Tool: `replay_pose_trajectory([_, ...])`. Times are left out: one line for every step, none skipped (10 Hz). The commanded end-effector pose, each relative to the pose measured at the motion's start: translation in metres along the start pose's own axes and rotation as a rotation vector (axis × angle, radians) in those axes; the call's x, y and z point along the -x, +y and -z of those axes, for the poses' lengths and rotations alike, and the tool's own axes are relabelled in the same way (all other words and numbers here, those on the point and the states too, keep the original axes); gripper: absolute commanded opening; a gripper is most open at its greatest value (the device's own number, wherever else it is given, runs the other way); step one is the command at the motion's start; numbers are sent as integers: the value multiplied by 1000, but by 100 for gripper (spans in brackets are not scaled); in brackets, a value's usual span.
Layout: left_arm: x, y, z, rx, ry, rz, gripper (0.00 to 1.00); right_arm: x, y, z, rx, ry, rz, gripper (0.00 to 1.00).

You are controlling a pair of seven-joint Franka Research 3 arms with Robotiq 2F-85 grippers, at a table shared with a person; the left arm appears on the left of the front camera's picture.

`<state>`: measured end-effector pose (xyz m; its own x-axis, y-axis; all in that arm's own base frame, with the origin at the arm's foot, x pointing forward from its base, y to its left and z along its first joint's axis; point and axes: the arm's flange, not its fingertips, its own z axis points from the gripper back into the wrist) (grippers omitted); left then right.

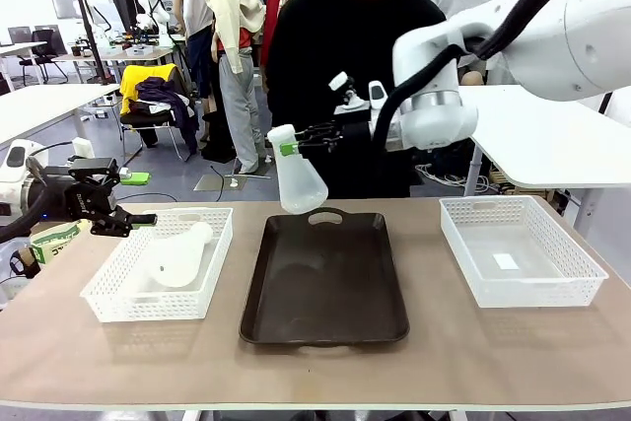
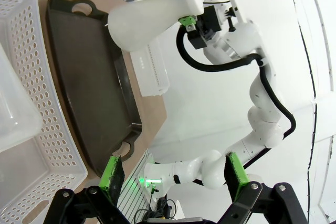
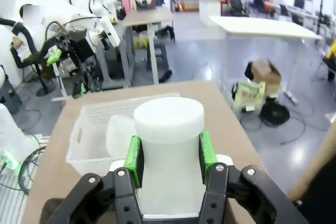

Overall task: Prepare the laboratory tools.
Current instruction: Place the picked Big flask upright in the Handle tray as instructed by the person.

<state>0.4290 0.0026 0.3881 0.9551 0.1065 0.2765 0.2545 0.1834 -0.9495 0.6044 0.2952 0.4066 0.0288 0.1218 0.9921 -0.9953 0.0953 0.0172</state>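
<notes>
My right gripper (image 1: 288, 148) is shut on the neck of a frosted-white conical flask (image 1: 299, 186), which hangs upright above the far edge of the dark tray (image 1: 325, 288). The right wrist view shows its green pads (image 3: 134, 161) clamping the flask's neck (image 3: 169, 129). A second flask (image 1: 182, 255) lies on its side in the left white basket (image 1: 108, 298). My left gripper (image 1: 123, 217) hovers over that basket's left rim, open and holding nothing; its pads (image 2: 112, 174) stand wide apart. The held flask (image 2: 149, 18) also appears in the left wrist view.
An empty white mesh basket (image 1: 552, 278) stands at the right of the table. A person in black stands at the far side behind the tray. The left basket (image 3: 89, 124) with the lying flask (image 3: 119, 135) is seen past the held neck.
</notes>
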Motion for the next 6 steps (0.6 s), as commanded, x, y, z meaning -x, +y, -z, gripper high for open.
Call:
replay_pose_trajectory([0,-2,-1,11,-7,3,100,31,12,-1,-18,-33,37,0])
replay_pose_trajectory([0,-2,-1,11,-7,3,100,45,7,1,-12,-39,73,0])
replay_pose_trajectory([0,-2,-1,11,-7,3,100,57,5,3,-15,-36,110,0])
replay_pose_trajectory([0,-2,-1,11,-7,3,100,64,3,6,-29,-52,131,0])
replay_pose_trajectory([0,-2,-1,11,-7,3,100,70,1,8,-32,-46,136,0])
replay_pose_trajectory([0,-2,-1,11,-7,3,100,75,-2,12,-30,-37,133,0])
